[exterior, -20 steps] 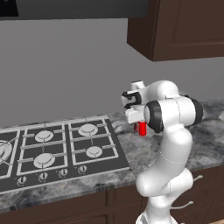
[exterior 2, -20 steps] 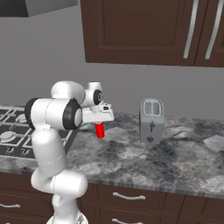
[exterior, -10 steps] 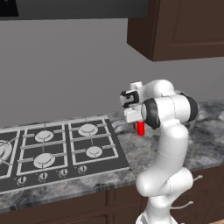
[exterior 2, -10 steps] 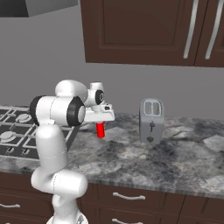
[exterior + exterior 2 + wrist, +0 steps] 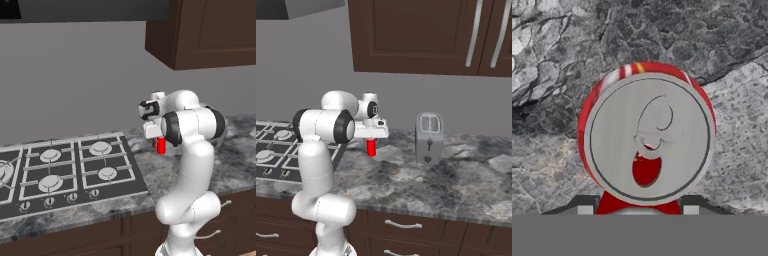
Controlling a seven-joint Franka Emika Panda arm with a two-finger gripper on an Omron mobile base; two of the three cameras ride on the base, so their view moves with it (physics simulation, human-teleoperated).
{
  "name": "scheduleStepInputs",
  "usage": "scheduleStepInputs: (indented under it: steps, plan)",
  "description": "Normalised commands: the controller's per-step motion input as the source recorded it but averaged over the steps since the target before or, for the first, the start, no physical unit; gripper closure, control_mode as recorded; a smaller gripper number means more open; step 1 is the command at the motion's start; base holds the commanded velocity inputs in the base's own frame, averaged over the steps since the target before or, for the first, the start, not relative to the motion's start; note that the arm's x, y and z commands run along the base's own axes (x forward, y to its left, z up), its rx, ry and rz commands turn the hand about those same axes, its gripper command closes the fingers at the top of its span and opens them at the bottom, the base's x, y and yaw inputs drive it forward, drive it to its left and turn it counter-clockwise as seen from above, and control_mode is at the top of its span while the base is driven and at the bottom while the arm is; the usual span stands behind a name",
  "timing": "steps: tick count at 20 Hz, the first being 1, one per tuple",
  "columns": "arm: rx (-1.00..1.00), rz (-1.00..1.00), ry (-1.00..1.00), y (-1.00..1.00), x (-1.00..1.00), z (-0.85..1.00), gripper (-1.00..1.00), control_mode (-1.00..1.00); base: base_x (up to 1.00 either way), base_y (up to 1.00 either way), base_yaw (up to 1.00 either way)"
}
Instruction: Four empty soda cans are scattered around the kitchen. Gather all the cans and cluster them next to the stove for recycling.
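My gripper (image 5: 372, 140) is clenched on a red soda can (image 5: 371, 148), which hangs upright below the fingers, clear of the granite counter (image 5: 421, 182), at centre-left of the right base view. In the left base view the same can (image 5: 161, 145) sits right of centre, just right of the stove (image 5: 70, 172). The hand view looks straight down on the can's silver top (image 5: 652, 137), centre of frame, with speckled stone beneath.

Hazards, as I judge them: the grip appears to take only the upper part, so a quick swing could tilt the can or let it slip. Released from this height, an empty can would likely topple and roll. Lowering too far left risks the cooktop edge; the toaster (image 5: 429, 137) stands well apart.
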Motion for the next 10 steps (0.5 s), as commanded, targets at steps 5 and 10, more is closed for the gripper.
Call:
scheduleStepInputs:
  steps: [5,10]
  plan:
    - [0.00,0.00,0.00,0.00,0.00,0.00,-1.00,-1.00,0.00,0.00,0.00]
    - [0.00,0.00,0.00,0.00,0.00,0.00,-1.00,-1.00,0.00,0.00,0.00]
